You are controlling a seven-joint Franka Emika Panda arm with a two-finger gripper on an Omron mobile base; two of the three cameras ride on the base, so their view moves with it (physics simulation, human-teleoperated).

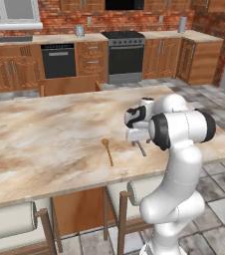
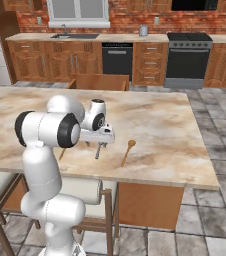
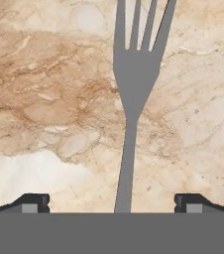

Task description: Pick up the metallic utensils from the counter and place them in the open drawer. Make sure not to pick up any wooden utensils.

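Gripper poised over the metal fork, jaws released and holding nothing.

In the hand view, the fork lies flat on the marbled desk, centred between the two dark finger tips. Its handle runs out from midway between them and its tines point away, so the long axis lies across the line on which the jaws close. In the left base view, the fork lies near the desk's near edge, just below the hand, with the wooden spoon apart to its left. Judgement: a straight descent should bracket the handle; no rotation appears necessary. The open drawer stands at the desk's far side.
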